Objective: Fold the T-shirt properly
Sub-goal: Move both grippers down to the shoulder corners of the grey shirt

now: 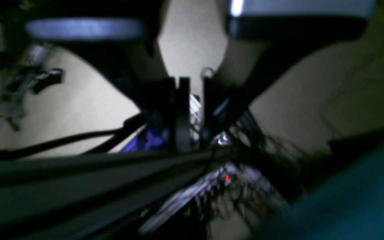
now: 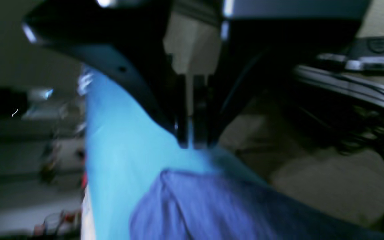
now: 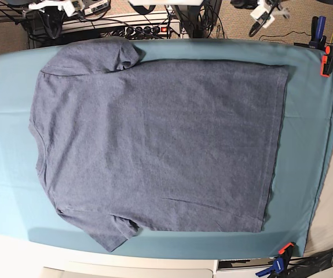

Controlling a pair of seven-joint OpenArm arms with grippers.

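The slate-blue T-shirt (image 3: 154, 139) lies flat on the teal table cloth (image 3: 10, 174), plain side up, with the collar at the left, the hem at the right and one sleeve at the far and near left corners. Both grippers show at the far edge in the base view. My right gripper (image 2: 191, 143) hangs over the cloth's edge (image 2: 118, 143), just above a corner of the shirt (image 2: 212, 206); its jaws stand close together and hold nothing. My left gripper (image 1: 196, 140) is off the table over cables and floor, jaws close together and empty.
Orange and blue clamps (image 3: 328, 58) (image 3: 282, 252) pin the cloth at the right corners. A power strip and cables (image 3: 149, 29) lie behind the far edge. A corner of the teal cloth (image 1: 355, 200) shows in the left wrist view.
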